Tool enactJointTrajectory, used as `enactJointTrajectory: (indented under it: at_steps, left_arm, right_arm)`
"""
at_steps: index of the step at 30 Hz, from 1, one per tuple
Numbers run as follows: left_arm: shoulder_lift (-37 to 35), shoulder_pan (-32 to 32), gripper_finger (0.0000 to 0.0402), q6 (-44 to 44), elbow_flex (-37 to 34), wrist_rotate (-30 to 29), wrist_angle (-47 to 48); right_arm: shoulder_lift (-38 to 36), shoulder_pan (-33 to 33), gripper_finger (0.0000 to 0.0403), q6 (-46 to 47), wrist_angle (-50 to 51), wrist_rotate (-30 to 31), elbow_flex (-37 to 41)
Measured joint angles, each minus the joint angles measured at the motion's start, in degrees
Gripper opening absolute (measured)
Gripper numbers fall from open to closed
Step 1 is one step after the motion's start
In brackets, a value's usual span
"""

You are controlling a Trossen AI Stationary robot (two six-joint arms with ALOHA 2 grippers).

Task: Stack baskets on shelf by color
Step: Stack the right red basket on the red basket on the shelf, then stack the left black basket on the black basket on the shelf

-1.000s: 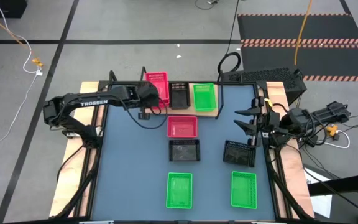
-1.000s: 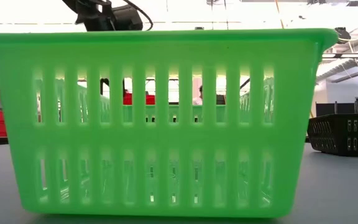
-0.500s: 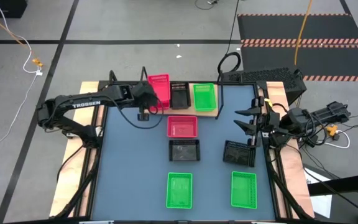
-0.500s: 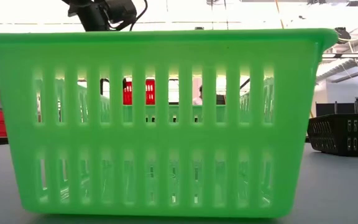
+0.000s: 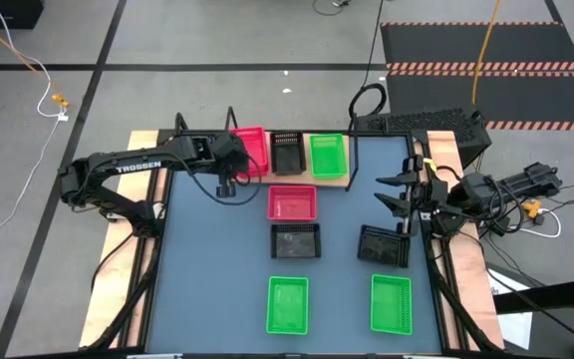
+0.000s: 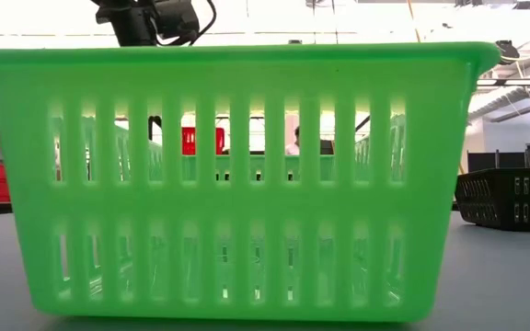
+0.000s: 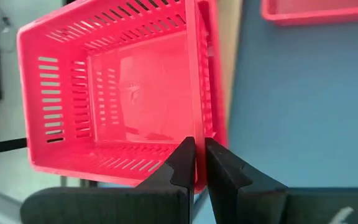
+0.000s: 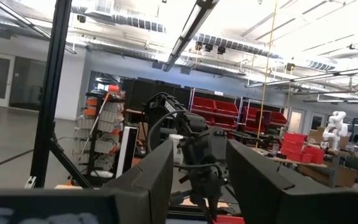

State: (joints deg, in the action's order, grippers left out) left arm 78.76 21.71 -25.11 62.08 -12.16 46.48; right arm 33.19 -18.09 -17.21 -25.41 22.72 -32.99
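The left gripper [image 5: 239, 160] is clenched on the wall of a red basket [image 5: 249, 148], its two dark fingers [image 7: 182, 163] pinching the slotted side (the wrist view looks straight into the open box, with rows of narrow slits in its walls), over the left end of the light-wood shelf [image 5: 352, 160] along the table's [image 5: 217, 279] far edge. On the shelf beside it stand a black basket [image 5: 287, 152] and a bright green basket [image 5: 327, 156], side by side. On the blue-grey table lie a second red basket [image 5: 292, 202] near the shelf, a second black basket [image 5: 295, 240] just below it, a third black basket [image 5: 383, 245] toward the right edge, and two green baskets [image 5: 287, 304] [image 5: 391, 303] along the near edge. The right gripper [image 5: 397, 191] waits at the right edge, its fingers spread apart and holding nothing.
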Motion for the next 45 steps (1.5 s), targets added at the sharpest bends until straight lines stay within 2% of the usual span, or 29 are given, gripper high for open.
enactJointTrajectory:
  at_steps: [7, 15, 20, 25, 31, 33, 34, 37, 38, 41, 45]
  left_arm:
    - [0.0, 0.0, 0.0041, -1.1, 0.0, -0.1, -1.1]
    - [0.0, 0.8, 0.0128, -4.3, 0.0, -0.7, -1.4]
    - [-0.5, -0.9, 0.0170, -2.1, 0.0, -8.4, -3.2]
    - [-2.4, -6.1, 0.0177, -11.2, 0.0, -16.8, -4.9]
    - [-3.0, -11.6, 0.0177, -13.2, 0.0, -18.3, -6.1]
    - [-3.1, -12.5, 0.0177, -10.6, 0.0, -17.0, -6.5]
    - [-3.1, -12.7, 0.0177, -8.8, 0.0, -14.2, -6.7]
    - [-2.3, -14.1, 0.0177, -4.6, 0.0, -1.2, -9.3]
    - [-1.6, -15.0, 0.0177, -4.3, 0.0, 1.4, -10.9]
    - [0.9, -18.3, 0.0177, -5.7, 0.0, 2.6, -14.2]
    - [5.5, -21.8, 0.0177, -7.3, 0.0, 3.1, -23.4]
  right_arm:
    - [0.0, 0.0, 0.0141, 0.0, 0.0, 0.0, 0.0]
    - [0.0, 0.0, 0.0141, 0.0, 0.0, 0.0, 0.0]
    - [0.0, 0.0, 0.0141, 0.0, 0.4, -0.1, 0.0]
    - [0.0, 0.0, 0.0141, -0.7, 0.4, -0.1, 0.0]
    - [0.0, 0.0, 0.0141, -1.0, 0.4, -0.1, 0.0]
    - [0.0, 0.0, 0.0141, -0.9, 0.4, -0.1, 0.0]
    - [0.0, 0.0, 0.0141, -0.8, 0.4, -0.1, 0.0]
    - [0.0, 0.0, 0.0141, -0.6, 0.5, -0.1, 0.0]
    - [0.0, 0.0, 0.0141, -0.6, 0.5, -0.1, 0.0]
    - [0.1, 0.0, 0.0141, -0.6, 0.5, -0.4, 0.0]
    - [0.2, 0.0, 0.0141, -0.6, 0.4, -0.5, 0.0]
